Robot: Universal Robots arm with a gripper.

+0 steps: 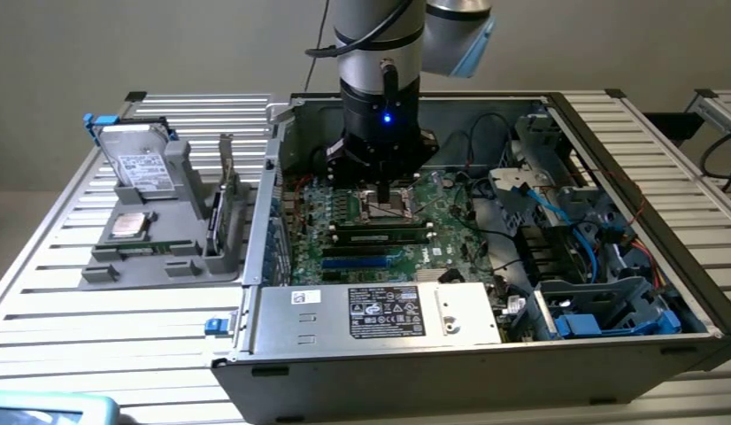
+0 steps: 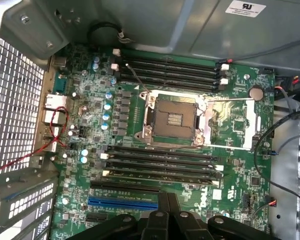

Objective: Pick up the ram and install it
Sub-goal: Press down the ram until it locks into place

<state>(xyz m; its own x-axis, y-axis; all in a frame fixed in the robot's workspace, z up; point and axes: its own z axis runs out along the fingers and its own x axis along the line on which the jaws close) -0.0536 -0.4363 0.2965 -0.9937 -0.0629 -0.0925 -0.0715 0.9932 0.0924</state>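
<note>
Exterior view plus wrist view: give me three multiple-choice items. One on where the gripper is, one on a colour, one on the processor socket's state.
1. Where is the gripper?
A. Over the grey tray
B. Over the motherboard, inside the open case
C. Outside the case, over the table slats

2. What colour is the long expansion slot beside the black memory slots?
A. Blue
B. Red
C. Yellow

3. What state is the processor socket in?
A. Covered by a cooler
B. Holding a silver chip
C. Empty

Key:
1 B: the arm reaches down into the case, above the board.
2 A: the slot is bright blue against the green board.
3 C: the bare contact field shows.
</note>
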